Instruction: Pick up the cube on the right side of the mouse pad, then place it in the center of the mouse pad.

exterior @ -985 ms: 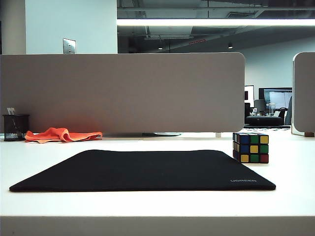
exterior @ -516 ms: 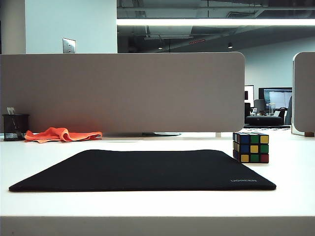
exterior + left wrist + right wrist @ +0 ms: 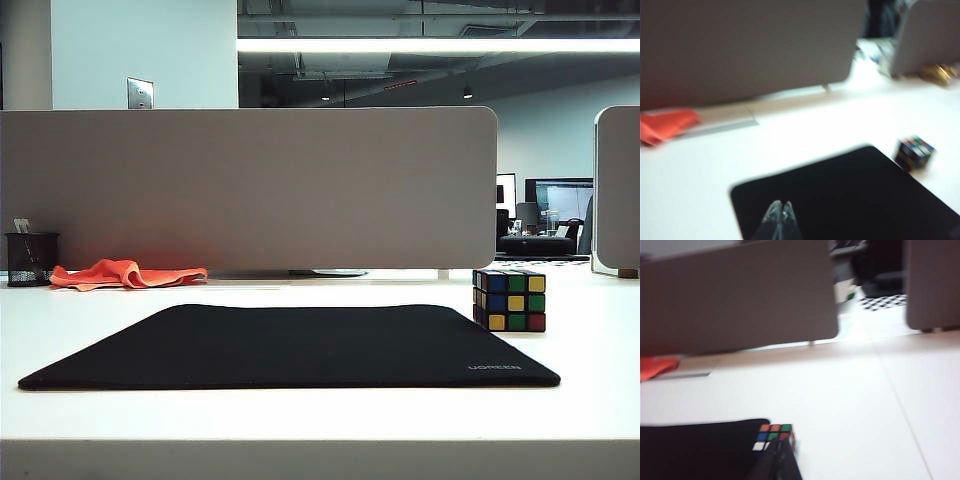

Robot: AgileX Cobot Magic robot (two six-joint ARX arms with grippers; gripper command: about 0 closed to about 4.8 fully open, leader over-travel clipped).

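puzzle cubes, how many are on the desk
1. The cube stands on the white desk just off the right edge of the mouse pad, near its far right corner. No second cube shows in any view; the divider could hide things behind it.

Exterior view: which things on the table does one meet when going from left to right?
Black pen cup → orange cloth → mouse pad → cube. Neither claw appears in this view.
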